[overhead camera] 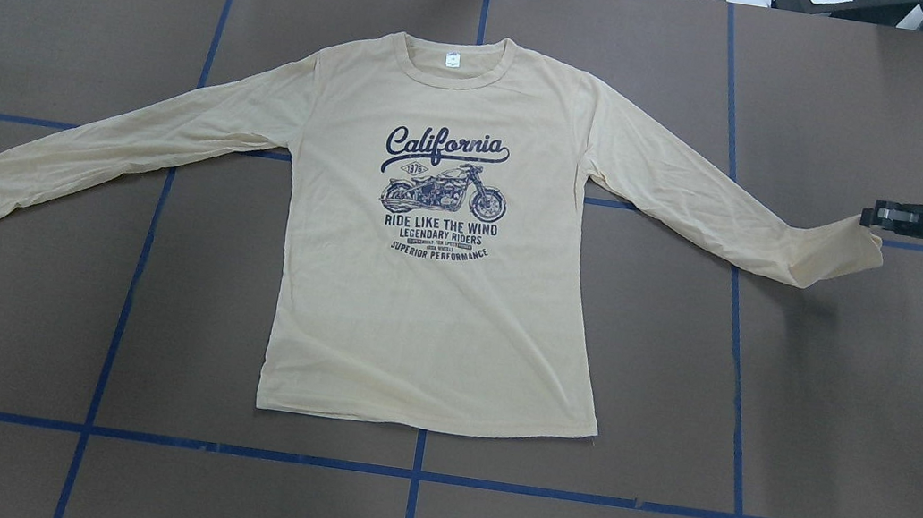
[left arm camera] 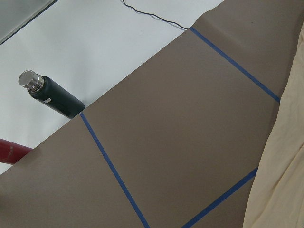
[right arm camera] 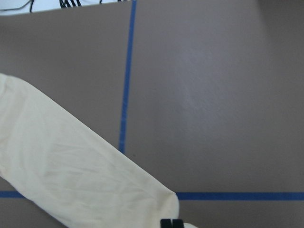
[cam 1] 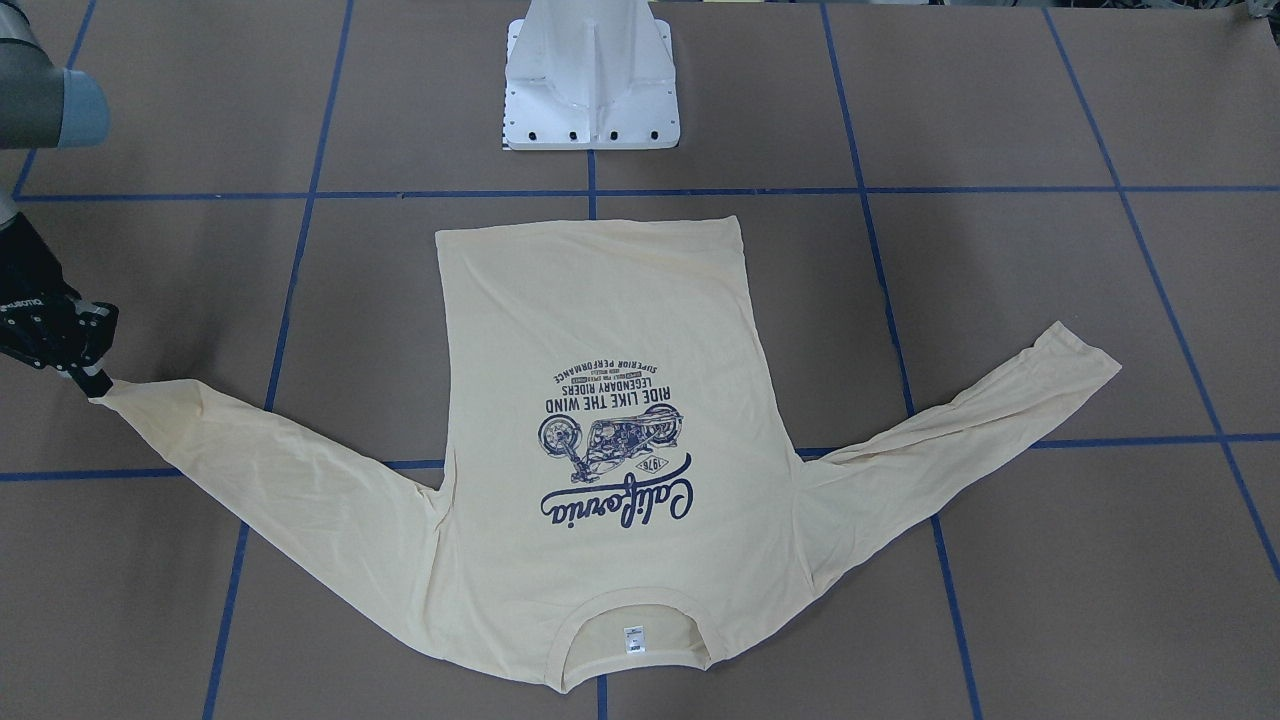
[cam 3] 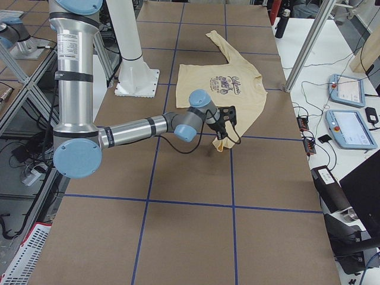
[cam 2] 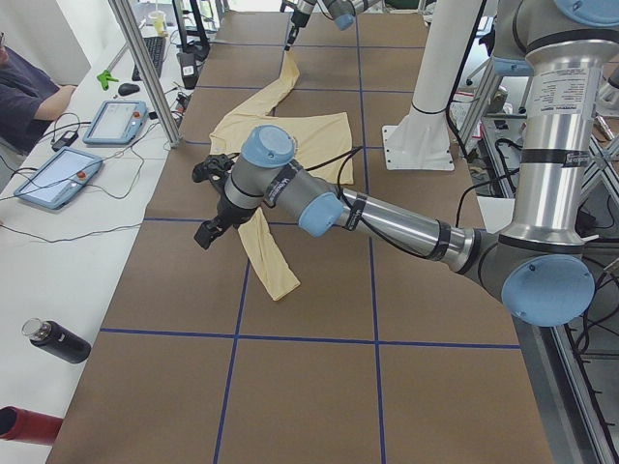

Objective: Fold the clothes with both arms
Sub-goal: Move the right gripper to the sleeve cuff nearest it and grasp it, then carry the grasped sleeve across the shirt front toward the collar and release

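Table: brown paper-covered table with a blue tape grid, stretching out in front of the pedestal and to both sides of it.
Left arm: grey-silver tubular left arm with light blue joint caps, reaching out from the pedestal toward the robot's left end of the table.
Right arm: grey-silver tubular right arm, same build, stretched low the other way from the pedestal.
Shirt: pale cream-yellow long-sleeved T-shirt, flat on the table right in front of the pedestal, print side up. The hem is nearest the pedestal, the collar is farthest from it, and the sleeves are spread to both sides.
Pedestal: white metal pedestal base, bolted at the robot's edge of the table, pretty much in line with the shirt's middle.
Flask: dark flask with a steel cap, standing on the white side surface well away from the pedestal, past the table's far edge.
Right gripper: black two-finger right gripper, far out to the pedestal's right, fingers pinched together on the right sleeve's cuff, which is raised a bit off the table.
Left gripper: black two-finger left gripper, out to the pedestal's left, up by the left sleeve; honestly can't tell how its fingers stand.
Print: navy motorcycle print, mid-chest.
Label: small white neck label, inside the collar, at the shirt's far end from the pedestal.
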Tool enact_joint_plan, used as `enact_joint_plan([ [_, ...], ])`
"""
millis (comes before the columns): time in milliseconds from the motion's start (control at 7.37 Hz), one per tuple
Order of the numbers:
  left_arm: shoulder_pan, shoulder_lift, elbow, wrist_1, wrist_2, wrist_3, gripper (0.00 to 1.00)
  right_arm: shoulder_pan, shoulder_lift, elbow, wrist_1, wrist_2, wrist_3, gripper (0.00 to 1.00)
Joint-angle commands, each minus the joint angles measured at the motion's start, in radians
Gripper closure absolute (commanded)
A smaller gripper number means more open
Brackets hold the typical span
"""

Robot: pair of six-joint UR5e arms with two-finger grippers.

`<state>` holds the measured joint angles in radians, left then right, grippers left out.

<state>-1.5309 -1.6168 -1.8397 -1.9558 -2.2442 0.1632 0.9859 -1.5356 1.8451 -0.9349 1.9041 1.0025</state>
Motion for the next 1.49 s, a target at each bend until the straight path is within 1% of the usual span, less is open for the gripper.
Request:
enact_joint_plan([
  [0, 0.0, 0.0, 0.0, 0.0, 0.0, -0.001, 0.0, -0.015, 0.296, 0.066, -0.389, -0.058, 0.117, 1.0],
  [136, 0.0, -0.002, 0.0, 0.0, 0.0, -0.001, 0.0, -0.067, 0.433, 0.053, -0.541, -0.126, 0.177, 1.0],
  [271, 0.0, -0.002, 0.002, 0.0, 0.0, -0.001, 0.0, -0.107, 0.544, 0.036, -0.65, -0.188, 0.247, 1.0],
  [407, 0.0, -0.002, 0.003, 0.0, 0.0, -0.001, 0.0, -0.146, 0.628, -0.004, -0.671, -0.254, 0.321, 1.0],
  [543, 0.0, -0.002, 0.004, 0.001, 0.0, -0.001, 0.0, -0.192, 0.716, -0.076, -0.673, -0.339, 0.4, 1.0],
  [679, -0.002, 0.0, 0.007, 0.002, 0.0, -0.001, 0.0, -0.213, 0.846, -0.218, -0.673, -0.38, 0.45, 1.0],
  [814, 0.0, 0.0, 0.01, 0.0, 0.0, -0.001, 0.0, -0.225, 0.997, -0.397, -0.673, -0.394, 0.5, 1.0],
  [950, 0.0, 0.0, 0.011, 0.0, 0.0, -0.001, 0.0, -0.246, 1.138, -0.563, -0.673, -0.427, 0.533, 1.0],
  [1086, 0.0, 0.0, 0.017, 0.001, 0.002, -0.001, 0.0, -0.271, 1.232, -0.651, -0.673, -0.439, 0.542, 1.0],
  [1222, 0.0, 0.0, 0.022, 0.002, 0.002, -0.002, 0.0, -0.297, 1.299, -0.72, -0.673, -0.462, 0.568, 1.0],
  [1357, 0.0, 0.0, 0.026, 0.002, 0.002, -0.002, 0.0, -0.337, 1.345, -0.775, -0.67, -0.509, 0.571, 1.0],
])
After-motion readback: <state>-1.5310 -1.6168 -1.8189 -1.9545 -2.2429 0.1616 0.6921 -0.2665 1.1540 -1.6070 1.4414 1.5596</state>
